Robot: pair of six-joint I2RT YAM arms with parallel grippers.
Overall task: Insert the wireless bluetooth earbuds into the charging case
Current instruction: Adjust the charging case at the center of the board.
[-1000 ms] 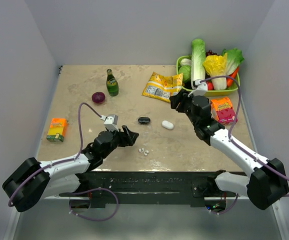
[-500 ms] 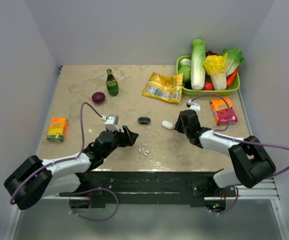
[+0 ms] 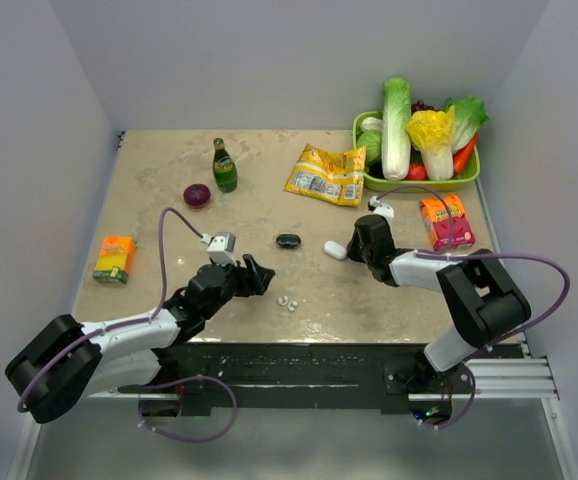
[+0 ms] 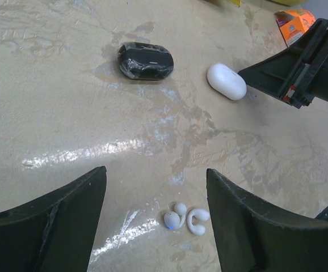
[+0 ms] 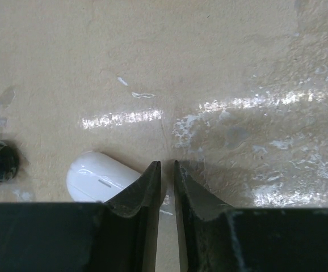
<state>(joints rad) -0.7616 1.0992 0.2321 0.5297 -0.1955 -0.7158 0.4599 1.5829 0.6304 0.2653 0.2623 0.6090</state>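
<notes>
The two tiny white earbuds (image 3: 287, 302) lie together on the table, near the front edge. In the left wrist view the earbuds (image 4: 182, 217) sit low between my fingers, nearer the right one. My left gripper (image 3: 255, 272) is open and empty, just left of and behind them. The white oval charging case (image 3: 335, 250) lies closed on the table. My right gripper (image 3: 353, 246) is shut and empty, low at the case's right end. In the right wrist view the case (image 5: 99, 174) lies just left of my left finger and is partly hidden by it.
A small black case (image 3: 288, 240) lies left of the charging case. A green bottle (image 3: 224, 166), purple onion (image 3: 197, 194), orange box (image 3: 115, 258), yellow snack bag (image 3: 325, 173), red box (image 3: 446, 220) and green vegetable basket (image 3: 467, 182) stand further off.
My right arm has swung from beside the basket down and left to the charging case, low over the table. My left arm has barely moved.
</notes>
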